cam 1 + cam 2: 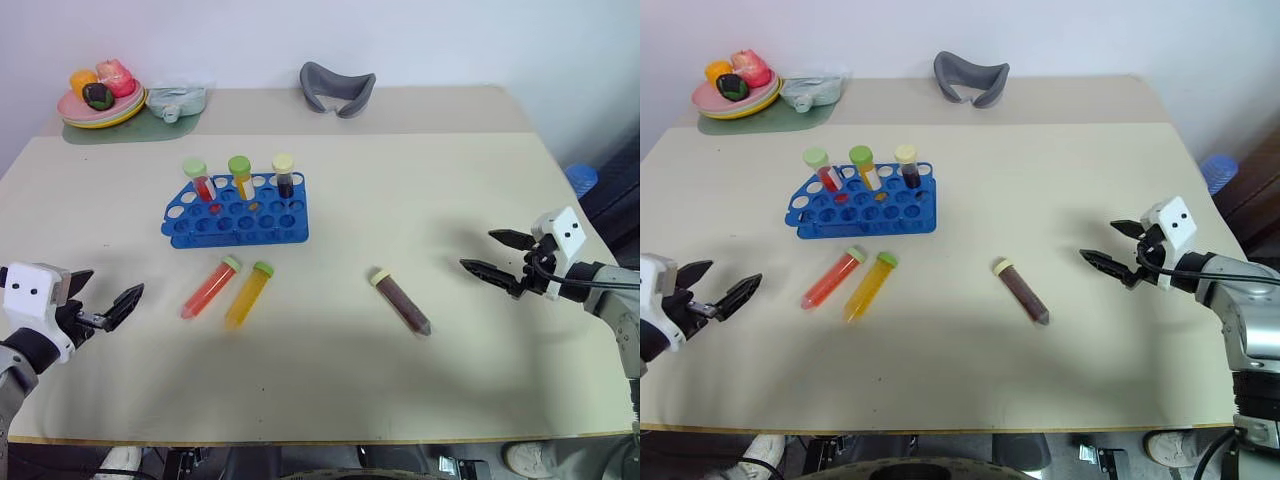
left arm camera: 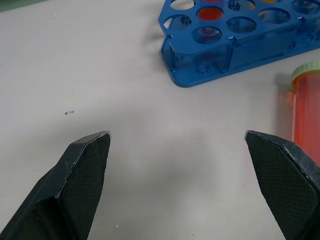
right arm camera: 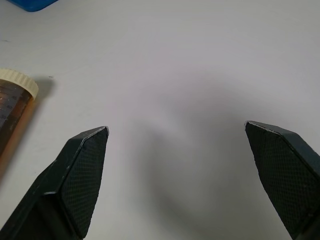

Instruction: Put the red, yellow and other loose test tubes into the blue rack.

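Left eye view shows the blue rack (image 1: pixel 236 210) standing on the table (image 1: pixel 330 380) with three capped tubes already upright in its far row, while three loose tubes lie flat on the near side of it. The red tube (image 1: pixel 209 287) and the yellow tube (image 1: pixel 248 294) lie side by side just in front of the rack, caps toward it, close together but seemingly not touching; the brown tube (image 1: pixel 401 300) lies well apart, off toward the rack's right and nearer the robot. The left gripper (image 1: pixel 103 297) hovers low over the table with its jaws spread wide and nothing between them, off the rack's left front corner, and its wrist camera catches the red tube at the edge of view. The right gripper (image 1: pixel 497 254) is likewise wide open and empty, further right than the brown tube. The step in hand looks like the first pick, most likely the left arm going for the red tube. To do it well, the fingers should straddle the tube across its width, near the capped end, without nudging the yellow neighbour. A firm grip there should make it easier to tip the tube upright and lower its pointed end into a free hole in a nearer row.
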You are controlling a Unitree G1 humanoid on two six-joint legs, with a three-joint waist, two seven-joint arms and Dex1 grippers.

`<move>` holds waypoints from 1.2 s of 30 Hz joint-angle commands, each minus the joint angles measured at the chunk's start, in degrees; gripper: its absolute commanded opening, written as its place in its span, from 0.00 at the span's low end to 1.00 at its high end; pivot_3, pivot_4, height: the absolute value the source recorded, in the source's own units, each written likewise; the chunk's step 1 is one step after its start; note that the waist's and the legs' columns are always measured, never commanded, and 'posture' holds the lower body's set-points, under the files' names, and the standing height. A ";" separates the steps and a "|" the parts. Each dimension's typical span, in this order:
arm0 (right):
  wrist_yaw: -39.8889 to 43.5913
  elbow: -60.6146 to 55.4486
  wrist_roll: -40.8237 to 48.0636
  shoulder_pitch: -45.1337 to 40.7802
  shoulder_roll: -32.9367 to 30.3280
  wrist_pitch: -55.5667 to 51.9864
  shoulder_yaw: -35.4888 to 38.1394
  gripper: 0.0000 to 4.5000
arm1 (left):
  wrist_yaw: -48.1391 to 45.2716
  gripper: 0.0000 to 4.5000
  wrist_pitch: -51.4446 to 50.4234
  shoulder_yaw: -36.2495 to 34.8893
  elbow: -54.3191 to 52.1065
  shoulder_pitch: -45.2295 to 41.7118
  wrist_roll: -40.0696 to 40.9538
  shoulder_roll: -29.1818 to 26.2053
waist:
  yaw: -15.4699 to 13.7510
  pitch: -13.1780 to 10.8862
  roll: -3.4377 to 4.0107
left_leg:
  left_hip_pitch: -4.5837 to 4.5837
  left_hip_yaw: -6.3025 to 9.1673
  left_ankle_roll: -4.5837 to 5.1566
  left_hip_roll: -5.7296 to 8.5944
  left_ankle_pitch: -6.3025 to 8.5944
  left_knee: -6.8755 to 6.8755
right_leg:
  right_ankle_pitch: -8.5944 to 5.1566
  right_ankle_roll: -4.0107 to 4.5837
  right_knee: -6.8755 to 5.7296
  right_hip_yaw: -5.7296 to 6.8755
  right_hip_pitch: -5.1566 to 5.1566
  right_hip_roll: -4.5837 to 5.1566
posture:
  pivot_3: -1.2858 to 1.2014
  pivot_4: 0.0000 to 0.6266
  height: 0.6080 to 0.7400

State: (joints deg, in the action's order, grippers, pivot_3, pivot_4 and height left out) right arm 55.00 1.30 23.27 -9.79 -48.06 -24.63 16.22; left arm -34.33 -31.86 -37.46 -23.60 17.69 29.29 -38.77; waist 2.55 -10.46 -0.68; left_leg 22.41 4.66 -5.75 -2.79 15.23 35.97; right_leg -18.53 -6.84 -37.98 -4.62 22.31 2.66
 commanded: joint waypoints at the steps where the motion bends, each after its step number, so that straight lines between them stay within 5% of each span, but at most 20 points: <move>1: 0.37 -0.87 0.44 -0.85 -1.82 0.35 1.70 0.99 | 0.35 0.98 1.67 -1.22 -0.59 0.00 -0.29 0.39 | -0.02 0.00 0.00 | 0.00 0.00 0.00 0.00 0.00 0.00 | 0.00 0.00 0.00 0.00 0.00 0.00 | 0.52 0.24 1.00; 15: -1.52 -9.21 3.85 -4.48 -4.12 -8.44 2.44 0.99 | 0.38 0.98 1.10 1.16 -2.52 -2.26 1.26 0.92 | -0.04 0.00 0.01 | 0.00 0.00 0.00 0.00 0.00 0.03 | 0.00 0.00 -0.03 0.00 0.00 0.00 | 0.52 0.24 1.00; 28: -8.14 -31.80 13.92 -0.67 -7.89 -29.71 4.24 0.99 | -5.18 0.98 -0.95 18.40 -6.10 -12.90 3.66 -0.31 | 0.02 0.01 0.01 | 0.02 0.01 0.01 0.01 0.01 0.08 | 0.00 -0.01 -0.05 0.00 -0.01 0.00 | 0.52 0.24 1.00; 36: -19.25 -42.92 26.97 -8.63 -4.95 -50.96 -0.66 0.99 | -13.54 0.98 1.86 28.70 -8.75 -15.62 2.74 -3.09 | -0.04 0.01 0.02 | 0.00 0.02 0.04 -0.01 0.02 0.07 | 0.00 0.00 -0.09 -0.01 0.01 -0.04 | 0.52 0.24 1.00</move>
State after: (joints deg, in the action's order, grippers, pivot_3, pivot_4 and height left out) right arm 37.99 -39.14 47.35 -17.19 -53.70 -71.80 15.99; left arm -46.75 -31.68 -9.03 -31.09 2.27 32.55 -41.16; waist 2.51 -10.45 -0.66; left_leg 22.43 4.69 -5.71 -2.80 15.25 36.04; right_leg -18.53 -6.83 -38.07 -4.62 22.33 2.62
